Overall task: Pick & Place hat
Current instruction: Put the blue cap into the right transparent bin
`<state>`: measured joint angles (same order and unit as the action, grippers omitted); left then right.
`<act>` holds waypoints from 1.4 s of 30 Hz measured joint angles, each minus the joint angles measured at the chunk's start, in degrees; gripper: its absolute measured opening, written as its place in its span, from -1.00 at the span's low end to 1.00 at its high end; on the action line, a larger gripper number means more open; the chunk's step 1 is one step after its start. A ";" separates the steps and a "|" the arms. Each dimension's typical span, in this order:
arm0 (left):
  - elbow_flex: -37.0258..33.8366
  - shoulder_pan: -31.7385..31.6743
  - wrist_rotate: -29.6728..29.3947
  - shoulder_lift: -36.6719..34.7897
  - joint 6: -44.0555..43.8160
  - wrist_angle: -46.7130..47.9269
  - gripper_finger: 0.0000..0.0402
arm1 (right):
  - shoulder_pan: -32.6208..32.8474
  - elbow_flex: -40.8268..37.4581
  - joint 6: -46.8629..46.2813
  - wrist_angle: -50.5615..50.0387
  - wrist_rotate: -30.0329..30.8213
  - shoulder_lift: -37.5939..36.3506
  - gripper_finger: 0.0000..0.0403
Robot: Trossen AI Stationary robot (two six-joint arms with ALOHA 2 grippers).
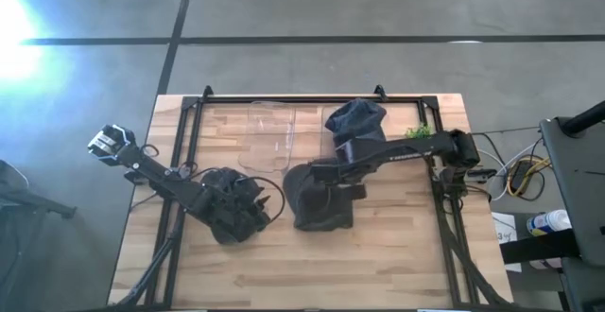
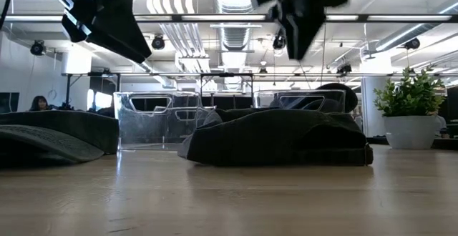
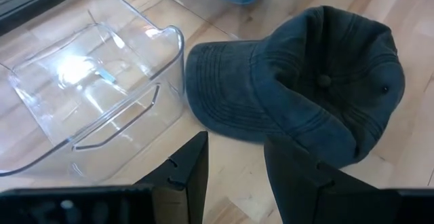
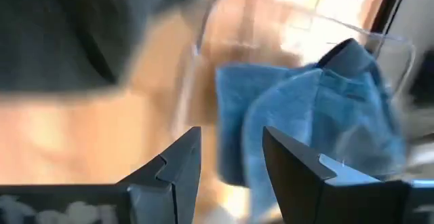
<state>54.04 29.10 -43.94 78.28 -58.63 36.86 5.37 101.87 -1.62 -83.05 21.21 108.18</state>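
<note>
A dark grey cap [image 1: 323, 208] lies crown up on the middle of the table, its brim [image 3: 217, 81] toward the empty clear bin [image 3: 95, 95]. In the low view this cap [image 2: 279, 139] rests flat on the wood. A second dark cap [image 2: 50, 139] lies to the left, below my left arm. A blue cap [image 4: 319, 108] sits in the right clear bin [image 1: 354, 123]. My left gripper [image 3: 234, 166] is open, in the air short of the middle cap. My right gripper [image 4: 230, 159] is open too, raised above the table [image 2: 300, 7].
Two clear bins stand side by side at the table's far edge [image 1: 269, 137]. A potted plant [image 2: 408, 114] is at the far right corner. A black frame rail [image 1: 284, 99] runs around the table. Bare wood lies along the near edge [image 1: 312, 274].
</note>
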 joint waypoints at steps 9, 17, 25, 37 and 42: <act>0.00 0.00 0.00 0.00 -0.48 -0.28 -0.31 | 1.78 -4.18 -53.41 -1.10 4.27 -11.02 -0.26; 0.00 0.00 0.00 0.00 -0.38 -0.33 -0.31 | 4.18 -25.48 -89.94 6.65 2.03 -24.40 -0.26; 0.00 -0.31 0.02 0.00 1.05 -0.42 -0.31 | 3.02 -45.49 -111.94 28.14 9.63 -34.91 -0.26; 0.00 -0.37 3.39 0.00 1.53 -0.44 -0.31 | 1.77 -57.81 -122.58 38.19 16.68 -40.29 -0.26; 0.02 -0.64 3.41 0.00 1.51 -0.42 -0.31 | 1.24 -57.99 -123.03 38.94 20.57 -40.21 -0.26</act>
<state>54.06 28.47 -40.53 78.28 -57.12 36.44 6.60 43.88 -124.64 -44.11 41.78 67.97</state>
